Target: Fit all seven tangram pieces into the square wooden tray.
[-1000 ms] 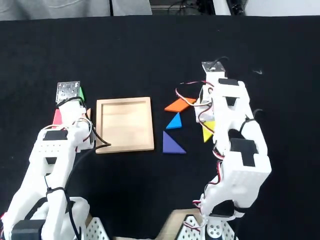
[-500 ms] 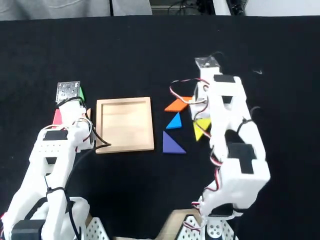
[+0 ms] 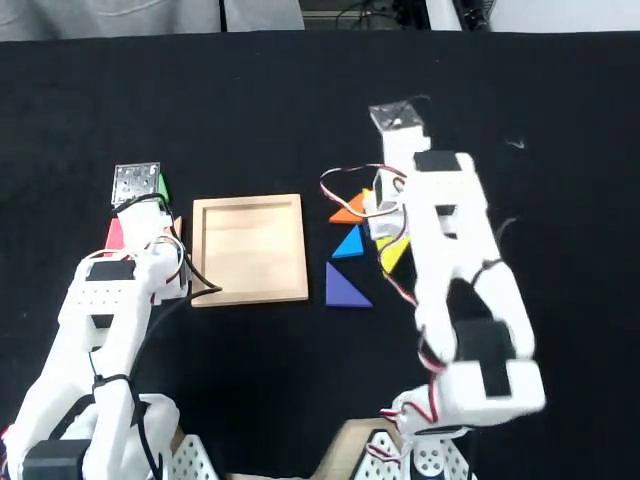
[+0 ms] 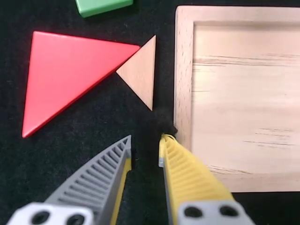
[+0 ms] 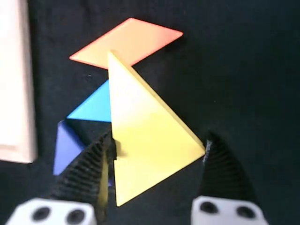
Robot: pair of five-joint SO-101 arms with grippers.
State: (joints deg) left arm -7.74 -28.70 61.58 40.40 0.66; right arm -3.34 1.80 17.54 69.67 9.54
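7 tangram pieces: 5 are triangles (red triangle (image 4: 61,70), tan triangle (image 4: 140,75), light blue triangle (image 5: 93,108), dark blue triangle (image 5: 65,146), yellow triangle (image 5: 140,140)), plus 1 orange parallelogram (image 5: 126,42) and 1 green piece (image 4: 103,5). 1 square wooden tray (image 3: 248,199). 2 arms: the left arm (image 3: 105,310), the right arm (image 3: 460,270).

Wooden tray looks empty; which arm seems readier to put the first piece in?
Right, probably: the right gripper clamps the yellow triangle, while the left gripper sits open and empty beside the wooden tray.
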